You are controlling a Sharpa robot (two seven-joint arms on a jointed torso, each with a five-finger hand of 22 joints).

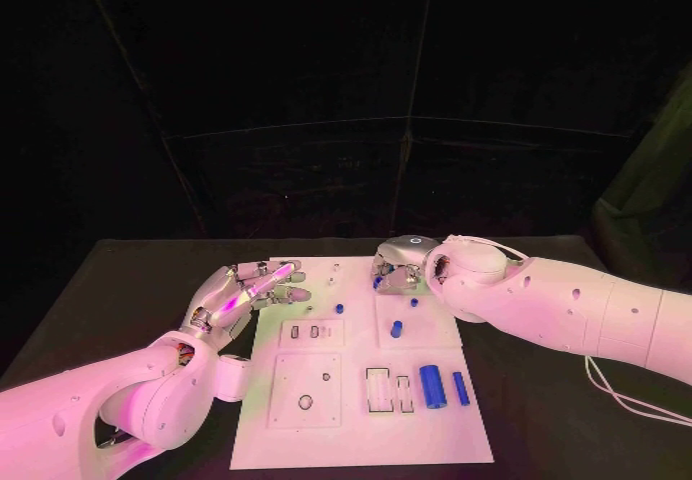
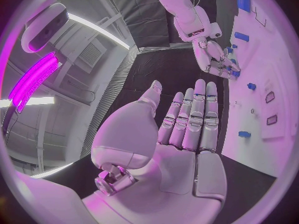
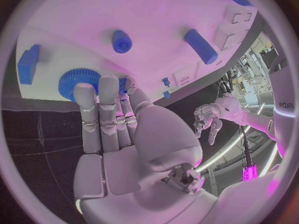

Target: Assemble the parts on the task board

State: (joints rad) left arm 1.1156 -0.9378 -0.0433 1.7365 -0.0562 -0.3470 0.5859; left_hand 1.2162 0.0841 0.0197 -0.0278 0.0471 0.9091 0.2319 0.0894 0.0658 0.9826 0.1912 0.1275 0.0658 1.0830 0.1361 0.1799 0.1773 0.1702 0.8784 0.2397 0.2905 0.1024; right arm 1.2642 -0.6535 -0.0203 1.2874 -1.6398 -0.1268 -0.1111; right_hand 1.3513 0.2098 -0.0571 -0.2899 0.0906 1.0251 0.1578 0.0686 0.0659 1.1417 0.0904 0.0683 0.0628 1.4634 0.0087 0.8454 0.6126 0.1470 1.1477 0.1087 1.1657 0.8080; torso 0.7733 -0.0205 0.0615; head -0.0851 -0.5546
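Here my right hand (image 1: 400, 272) hides the board's (image 1: 361, 440) far edge, fingers together against a blue gear (image 3: 77, 83), grip unclear, while my left hand (image 1: 245, 290) hovers flat, fingers straight, holding nothing.

The left hand (image 1: 245, 291) reaches in from the near left, fingers straight, apart and holding nothing. The right hand (image 1: 400, 270) hangs farther right, fingers pointing down.

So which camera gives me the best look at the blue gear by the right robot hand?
The right wrist view: the blue gear shows large, teeth visible, with the right robot hand fingertips against it. The head view hides it behind that hand. The left wrist view offers just blue bits among distant fingers.
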